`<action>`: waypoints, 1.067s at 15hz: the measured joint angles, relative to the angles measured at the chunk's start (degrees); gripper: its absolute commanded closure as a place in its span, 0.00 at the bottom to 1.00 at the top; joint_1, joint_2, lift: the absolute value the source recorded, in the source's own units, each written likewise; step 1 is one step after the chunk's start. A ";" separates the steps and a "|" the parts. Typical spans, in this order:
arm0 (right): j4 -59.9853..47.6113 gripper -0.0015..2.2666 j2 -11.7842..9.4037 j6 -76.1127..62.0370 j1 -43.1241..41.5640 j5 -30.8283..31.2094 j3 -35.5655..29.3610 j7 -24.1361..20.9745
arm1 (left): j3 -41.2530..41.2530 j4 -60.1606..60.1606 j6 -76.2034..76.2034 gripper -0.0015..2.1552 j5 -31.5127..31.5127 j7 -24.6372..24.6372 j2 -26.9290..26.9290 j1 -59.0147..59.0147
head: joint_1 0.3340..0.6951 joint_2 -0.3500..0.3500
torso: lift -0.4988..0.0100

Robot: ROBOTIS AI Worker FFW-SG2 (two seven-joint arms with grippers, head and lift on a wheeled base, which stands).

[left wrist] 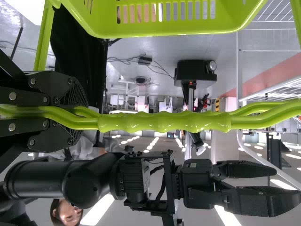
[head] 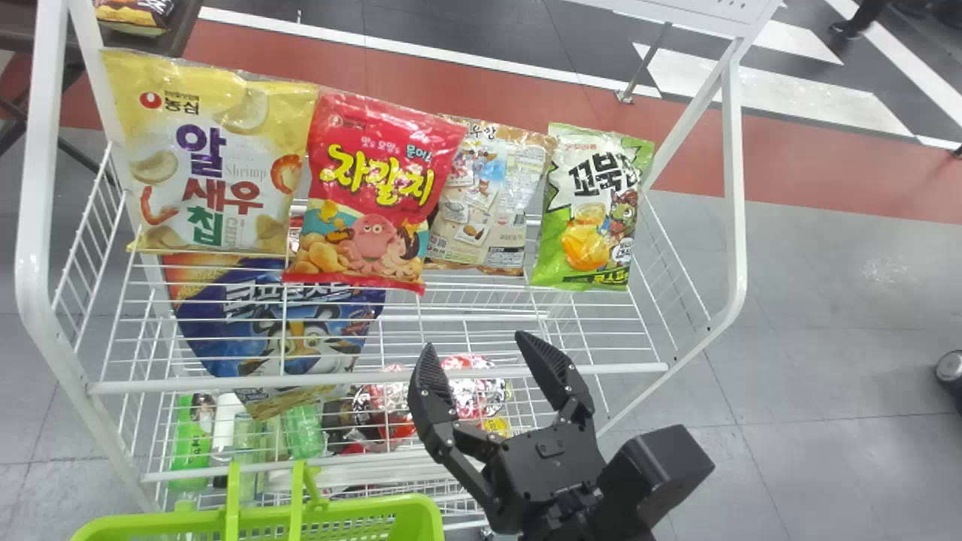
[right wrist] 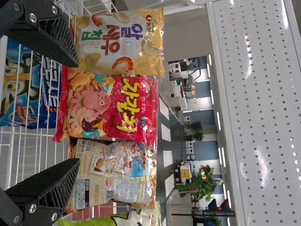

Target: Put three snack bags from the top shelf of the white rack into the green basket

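Four bags stand in a row on the top shelf (head: 612, 368) of the rack (head: 735, 188), back from its front edge. The first bag (head: 248, 143) is near the left edge, the second bag (head: 376, 188) just beside it on the right. The third bag (head: 488, 203) comes next, partly behind the second; the fourth bag (head: 590, 218) is near the right edge. Below the top shelf, on the left, lies another bag (head: 263, 323). Lower in the rack, bottles (head: 192, 443) are left, packets (head: 470, 391) right of them. The basket (head: 430, 518) is before the rack, toward its left front corner
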 measured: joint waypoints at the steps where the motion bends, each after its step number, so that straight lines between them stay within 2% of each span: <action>1: 0.26 0.04 -0.03 0.05 -0.34 -0.21 -0.07 0.00 | 0.03 -0.01 0.01 1.00 0.00 0.02 0.00 -0.05 | 1.00 0.00 | 0.98; 12: 3.45 0.04 0.08 3.60 -6.68 -1.75 -0.18 -0.07 | -0.25 -0.18 0.02 1.00 0.08 -0.07 -0.02 -0.48 | 1.00 0.02 | 0.98; 16: 7.44 0.04 0.89 7.37 -14.69 -0.80 1.04 -2.04 | -0.82 -0.26 0.02 1.00 0.03 0.00 0.14 -0.48 | 1.00 0.07 | 0.98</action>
